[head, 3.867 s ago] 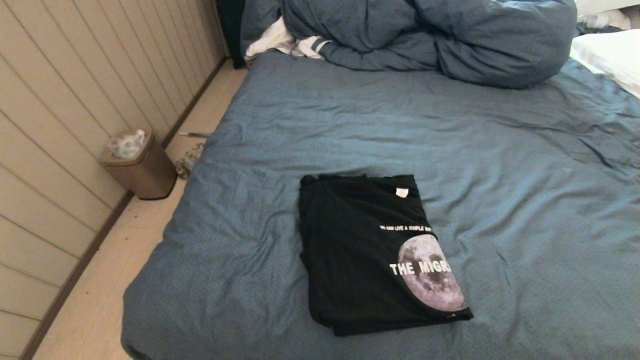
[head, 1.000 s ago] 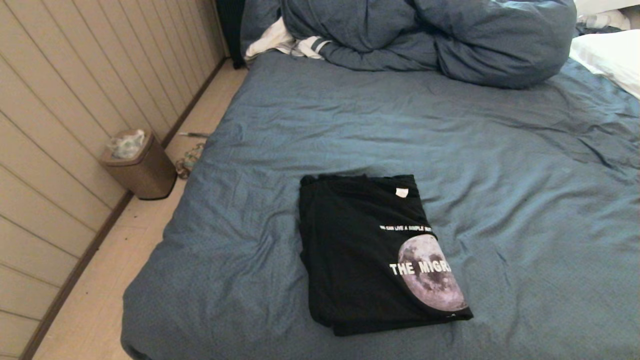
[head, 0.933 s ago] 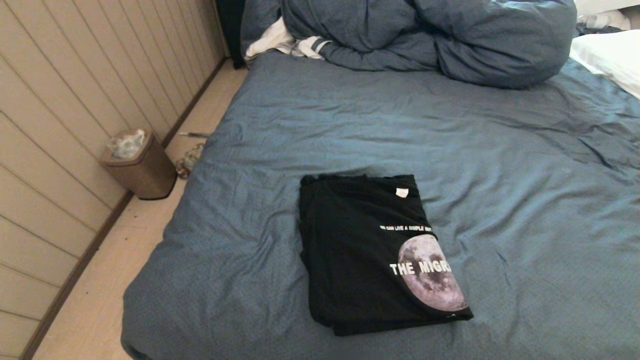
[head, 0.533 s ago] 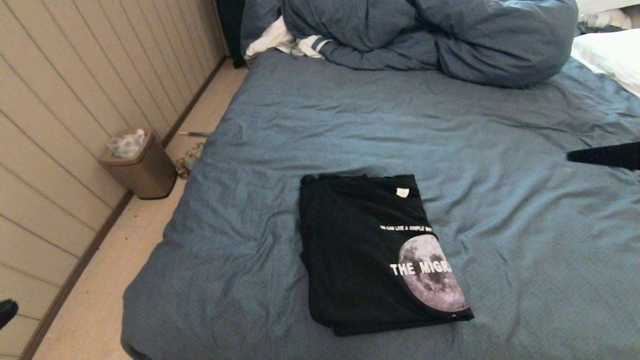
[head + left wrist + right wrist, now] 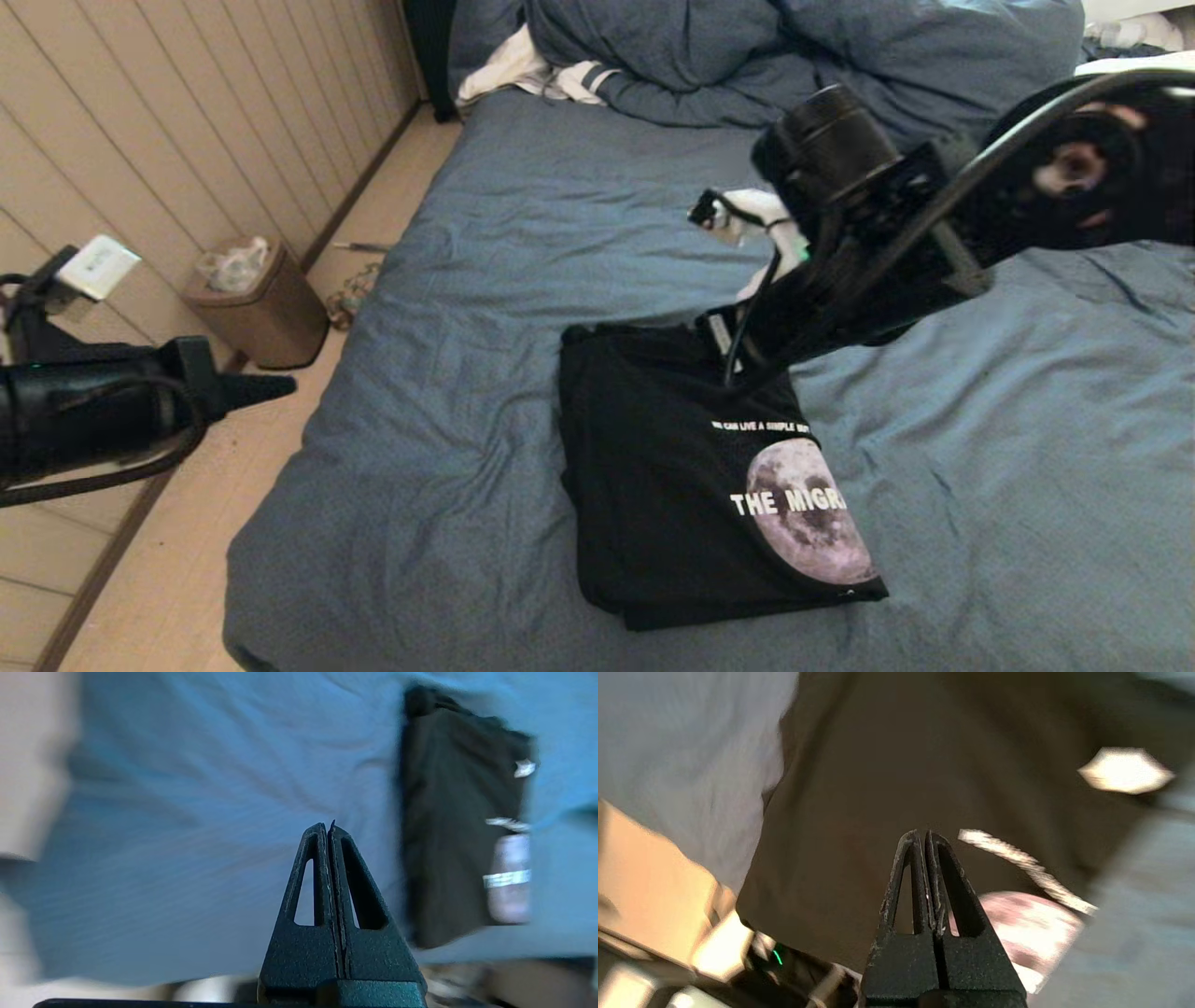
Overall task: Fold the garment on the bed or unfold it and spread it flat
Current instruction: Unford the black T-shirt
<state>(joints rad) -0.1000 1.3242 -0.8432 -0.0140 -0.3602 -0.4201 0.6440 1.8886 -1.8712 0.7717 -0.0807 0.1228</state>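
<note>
The garment [image 5: 672, 485], a black T-shirt folded into a rectangle with a moon print [image 5: 808, 513] and white lettering showing, lies on the near middle of the bed [image 5: 485, 280]. My right gripper [image 5: 733, 373] reaches in from the upper right and hangs shut and empty over the garment's far edge. In the right wrist view its shut fingertips [image 5: 923, 833] point at the black cloth [image 5: 887, 765]. My left gripper [image 5: 285, 383] hovers shut off the bed's left side, above the floor. From the left wrist, the shut gripper [image 5: 327, 826] points at the sheet, with the garment [image 5: 458, 826] off to one side.
A bulky blue duvet [image 5: 709, 56] and a white stripe-cuffed cloth [image 5: 523, 75] are piled at the far end of the bed. A brown waste bin [image 5: 257, 313] stands on the floor by the panelled wall [image 5: 140, 140]. Small clutter [image 5: 350, 299] lies beside it.
Both arms have swung into the head view: the left from the lower left, the right from the right to above the garment's far edge. The garment has not moved.
</note>
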